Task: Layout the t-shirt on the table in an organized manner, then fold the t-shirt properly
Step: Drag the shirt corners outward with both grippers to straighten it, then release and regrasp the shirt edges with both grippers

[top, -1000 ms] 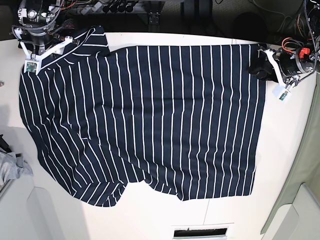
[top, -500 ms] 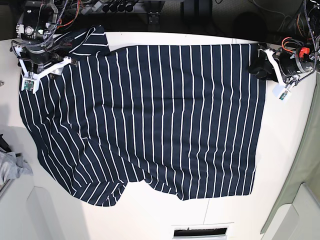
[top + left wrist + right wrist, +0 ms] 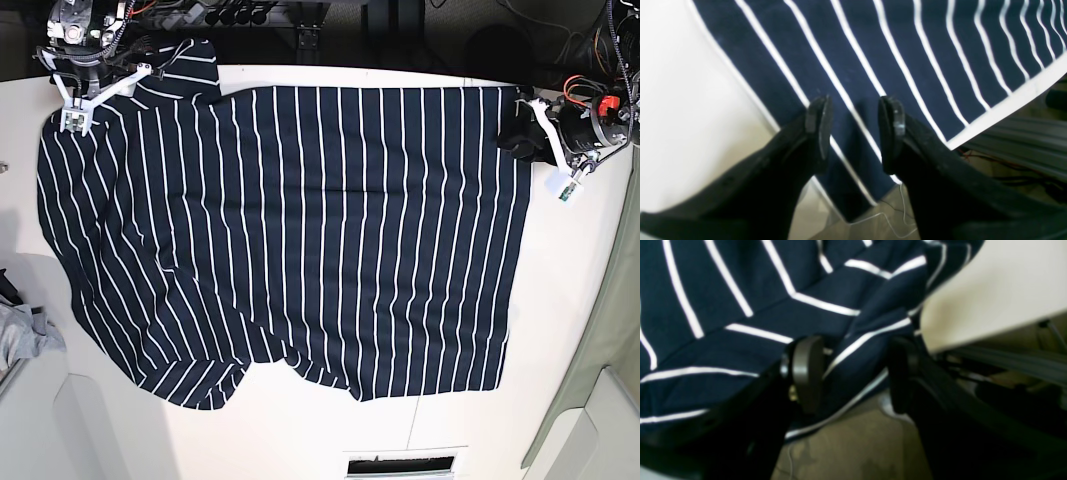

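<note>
Left gripper (image 3: 853,130): jaws spread, nothing pinched, hovering over the t-shirt (image 3: 290,240) hem corner at the table (image 3: 300,430) edge. Right gripper (image 3: 853,373): jaws apart w/ a fold of sleeve fabric lying between the pads; can't tell if it's really gripped. Shirt lies spread across the table, body mostly flat, stripes running straight, so layout looks well along imo. Still left: near-side sleeve is bunched and wrinkled at the lower edge, far sleeve by the right gripper hangs off the table edge, and no fold made yet. Hard to see: right wrist view is blurry, collar not clear, and the grey cloth (image 3: 22,335) is cut off at frame edge.
</note>
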Robot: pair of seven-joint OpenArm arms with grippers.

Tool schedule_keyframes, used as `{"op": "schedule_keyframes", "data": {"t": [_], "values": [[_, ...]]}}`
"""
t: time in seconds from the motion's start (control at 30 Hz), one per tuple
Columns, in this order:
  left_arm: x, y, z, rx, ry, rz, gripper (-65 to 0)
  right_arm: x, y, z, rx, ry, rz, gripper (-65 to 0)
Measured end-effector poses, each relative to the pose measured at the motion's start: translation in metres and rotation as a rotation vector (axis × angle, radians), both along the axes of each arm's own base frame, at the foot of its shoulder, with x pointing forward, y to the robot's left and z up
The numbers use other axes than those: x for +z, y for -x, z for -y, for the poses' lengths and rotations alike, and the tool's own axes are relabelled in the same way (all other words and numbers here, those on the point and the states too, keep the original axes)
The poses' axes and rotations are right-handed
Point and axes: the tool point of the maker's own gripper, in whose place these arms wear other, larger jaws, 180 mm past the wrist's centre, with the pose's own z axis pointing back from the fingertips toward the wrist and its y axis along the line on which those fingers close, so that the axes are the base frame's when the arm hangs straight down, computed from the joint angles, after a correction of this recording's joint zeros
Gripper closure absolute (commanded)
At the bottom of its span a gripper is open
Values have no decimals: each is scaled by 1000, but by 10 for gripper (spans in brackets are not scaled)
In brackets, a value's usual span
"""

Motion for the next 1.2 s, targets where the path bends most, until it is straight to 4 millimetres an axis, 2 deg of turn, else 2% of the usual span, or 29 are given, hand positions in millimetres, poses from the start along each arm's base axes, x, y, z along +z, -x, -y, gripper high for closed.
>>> {"op": "schedule_keyframes", "data": {"t": [0.1, 0.17, 0.3, 0.53, 0.6, 0.67, 0.7, 0.77, 0.8, 0.83, 0.9, 1.0, 1.07, 1.2], "values": [[-2, 1, -2, -6, -16, -5, -256, 9, 14, 2, -10, -2, -8, -308], [-2, 1, -2, -7, -19, -6, -256, 20, 14, 7, -18, -4, 15, -308], [-2, 1, -1, -6, -15, -5, -256, 54, -22, 14, 14, 19, 159, -308], [-2, 1, 0, -4, -11, -3, -256, 69, -64, 15, 51, 17, 280, -308], [1, -6, 1, -3, -8, 13, -251, 65, -78, 19, 50, 21, 312, -307], [6, -18, 4, 0, 1, 41, -206, 52, -86, 22, 32, 12, 300, -277], [9, -25, 6, 1, 6, 58, -170, 44, -89, 23, 22, -1, 285, -228], [15, -41, 6, 32, 4, 92, -84, 31, -96, 27, 15, -11, 255, -59], [17, -47, 6, 34, -3, 107, -39, 28, -102, 31, 17, -2, 248, 0], [19, -52, 7, 32, -7, 117, -4, 27, -106, 36, 31, 16, 237, 0], [20, -55, 7, 28, -16, 124, 0, 26, -109, 44, 71, 47, 208, 0], [16, -51, 5, 26, -27, 109, 0, 24, -104, 56, 79, 68, 171, 0], [5, -47, 3, 34, -31, 95, 0, 19, -100, 59, 87, 61, 154, 0], [-29, -37, 10, 51, -7, 25, 0, 0, -108, 50, 127, -39, 186, 0]]}}
